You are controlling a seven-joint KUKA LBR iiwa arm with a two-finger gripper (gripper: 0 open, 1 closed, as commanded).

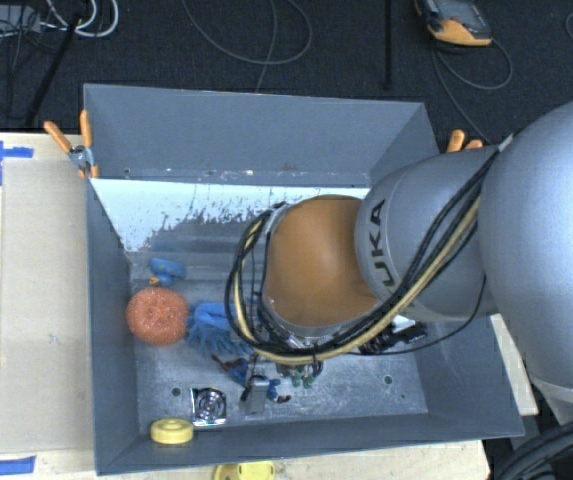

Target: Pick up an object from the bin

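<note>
My gripper (258,380) reaches down under the arm's orange cover to the bin floor near the front middle, and most of it is hidden. A crumpled blue thing (209,326) lies just to its upper left, partly under the cables. A small square silver and black thing (208,405) sits on the floor to its lower left. A flat round yellow thing (171,430) lies by the front wall, further left.
An orange scrubber ball (157,315) rests against the left wall, with a small blue piece (167,267) behind it. The arm and its cables cover the bin's middle and right.
</note>
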